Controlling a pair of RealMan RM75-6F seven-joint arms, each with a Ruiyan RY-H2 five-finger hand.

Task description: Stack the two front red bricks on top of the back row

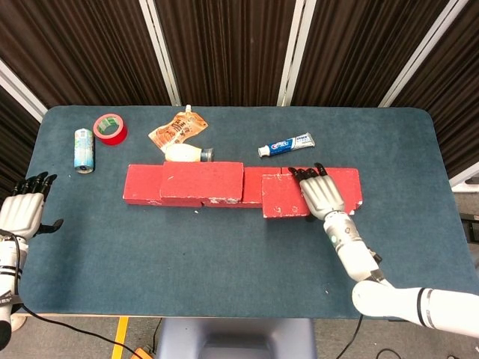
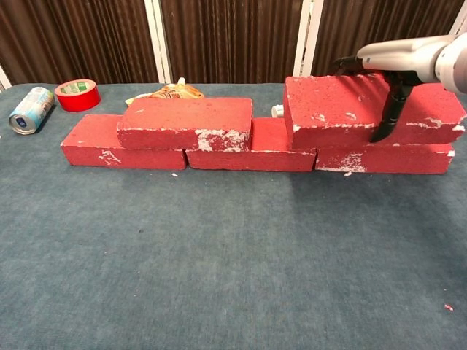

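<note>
- Head view, as we look down on the counter (image 1: pixel 224 247): our right hand (image 1: pixel 322 193) lies flat on top of a red brick (image 1: pixel 286 202) and holds it over the right end of the back row (image 1: pixel 146 185), fingers reaching across its far edge.
- Another stacked brick (image 1: pixel 200 181) already sits on the left half of that row.
- Our left hand (image 1: pixel 21 211) hangs off the counter's left edge, fingers apart, holding nothing.
- Behind the row we see a can (image 1: pixel 83 149), a red tape roll (image 1: pixel 110 129), an orange pouch (image 1: pixel 177 129), a small white bottle (image 1: pixel 187 153) and a toothpaste tube (image 1: pixel 287 144).
- Chest view: the right hand (image 2: pixel 394 69) grips the red brick (image 2: pixel 343 109), thumb down its front face, fingers over the top.
- We cannot tell whether the brick rests on the lower brick (image 2: pixel 387 157) or hangs just above it.
- The stacked brick (image 2: pixel 186 122) lies level, straddling two lower ones.
- The can (image 2: pixel 31 109) and tape roll (image 2: pixel 77 94) stand far left.
</note>
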